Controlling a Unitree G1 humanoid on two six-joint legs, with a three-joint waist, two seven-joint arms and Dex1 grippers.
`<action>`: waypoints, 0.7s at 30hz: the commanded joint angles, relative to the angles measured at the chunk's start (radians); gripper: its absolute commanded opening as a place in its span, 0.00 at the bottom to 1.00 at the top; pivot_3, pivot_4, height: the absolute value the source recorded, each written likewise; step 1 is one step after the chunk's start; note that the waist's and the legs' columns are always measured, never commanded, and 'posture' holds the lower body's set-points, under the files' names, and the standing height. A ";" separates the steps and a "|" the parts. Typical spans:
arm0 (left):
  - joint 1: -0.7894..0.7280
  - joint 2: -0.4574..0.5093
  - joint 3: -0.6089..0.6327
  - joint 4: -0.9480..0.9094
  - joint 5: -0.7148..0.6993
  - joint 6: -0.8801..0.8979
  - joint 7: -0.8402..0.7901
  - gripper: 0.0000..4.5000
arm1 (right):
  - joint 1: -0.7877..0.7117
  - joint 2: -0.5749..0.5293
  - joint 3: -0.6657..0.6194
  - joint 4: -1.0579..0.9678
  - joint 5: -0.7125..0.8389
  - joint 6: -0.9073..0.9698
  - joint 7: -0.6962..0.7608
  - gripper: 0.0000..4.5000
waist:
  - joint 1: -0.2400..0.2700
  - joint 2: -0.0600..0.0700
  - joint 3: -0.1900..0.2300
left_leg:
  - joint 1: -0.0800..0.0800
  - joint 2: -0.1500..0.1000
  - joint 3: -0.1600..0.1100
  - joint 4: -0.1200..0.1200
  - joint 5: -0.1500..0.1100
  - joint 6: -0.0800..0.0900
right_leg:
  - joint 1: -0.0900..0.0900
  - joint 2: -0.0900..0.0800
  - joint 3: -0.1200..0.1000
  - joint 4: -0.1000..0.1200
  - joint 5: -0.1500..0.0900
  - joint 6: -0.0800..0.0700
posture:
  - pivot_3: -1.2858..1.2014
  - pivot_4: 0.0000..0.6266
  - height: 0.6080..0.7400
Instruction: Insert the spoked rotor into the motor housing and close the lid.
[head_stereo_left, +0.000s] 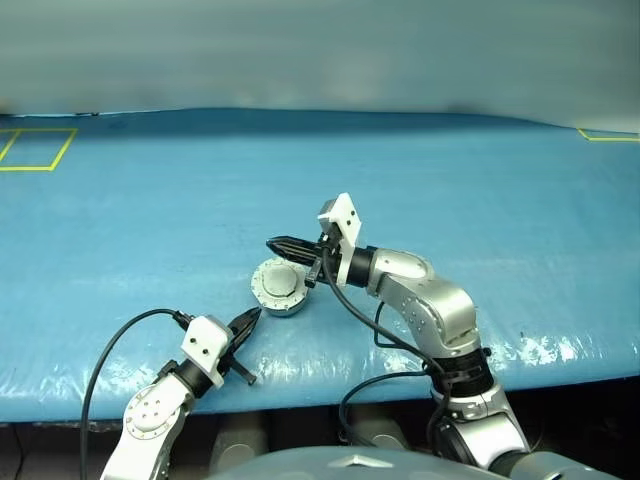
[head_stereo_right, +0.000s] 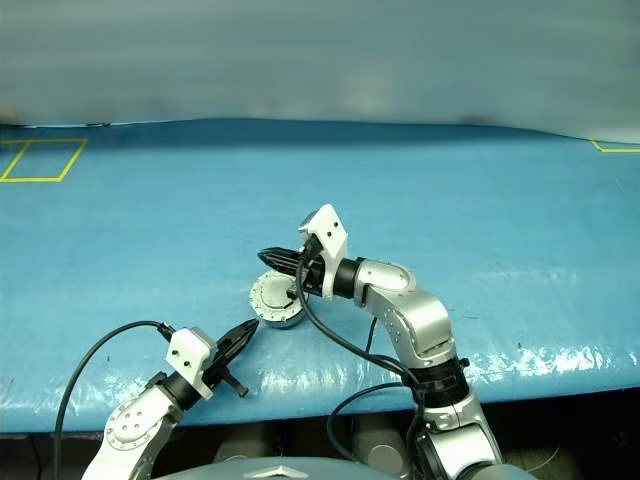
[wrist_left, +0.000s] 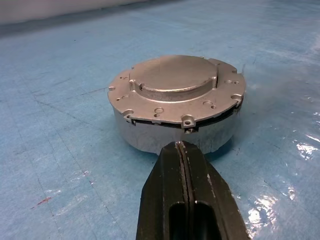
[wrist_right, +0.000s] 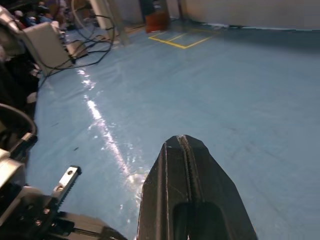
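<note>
The motor housing (head_stereo_left: 278, 290) is a round grey metal can on the blue table, with the lid (wrist_left: 172, 75) lying flat on top of it. The spoked rotor is out of view. My left gripper (head_stereo_left: 254, 314) is shut and empty, its tips (wrist_left: 180, 146) close to the housing's near side wall (wrist_left: 150, 139); whether they touch it I cannot tell. Just above the housing's far edge hovers my right gripper (head_stereo_left: 273, 243), pointing left. Its fingers (wrist_right: 170, 165) are shut with nothing between them.
A blue cover (head_stereo_left: 480, 200) spreads over the table, glossy along the front edge (head_stereo_left: 540, 352). Yellow tape outlines mark the far left (head_stereo_left: 35, 150) and far right (head_stereo_left: 608, 134) corners. A black cable (head_stereo_left: 120, 335) loops from my left wrist.
</note>
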 joint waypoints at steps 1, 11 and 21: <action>0.003 -0.006 -0.001 -0.031 -0.017 -0.013 0.001 0.00 | 0.045 -0.042 0.095 -0.073 -0.095 -0.017 -0.082 0.21 | 0.000 0.000 0.000 | 0.000 0.000 0.000 0.000 0.000 0.000 | 0.000 -0.001 0.000 0.000 0.000 0.000 | 0.52 0.24 1.00; -0.007 -0.007 0.010 -0.002 -0.023 -0.039 -0.012 0.00 | 0.031 -0.068 0.149 -0.059 -0.091 0.005 -0.093 0.93 | -0.004 0.000 0.000 | 0.001 0.000 0.001 0.002 0.000 0.000 | 0.000 0.001 0.001 0.000 -0.003 -0.004 | 0.52 0.24 1.00; 0.004 -0.005 0.012 0.001 -0.022 -0.046 -0.010 0.00 | 0.017 -0.072 0.215 -0.030 -0.124 0.026 -0.109 0.99 | -0.002 0.000 0.000 | 0.000 0.000 0.000 0.002 0.000 0.000 | 0.000 0.001 0.001 0.000 -0.002 -0.003 | 0.52 0.24 1.00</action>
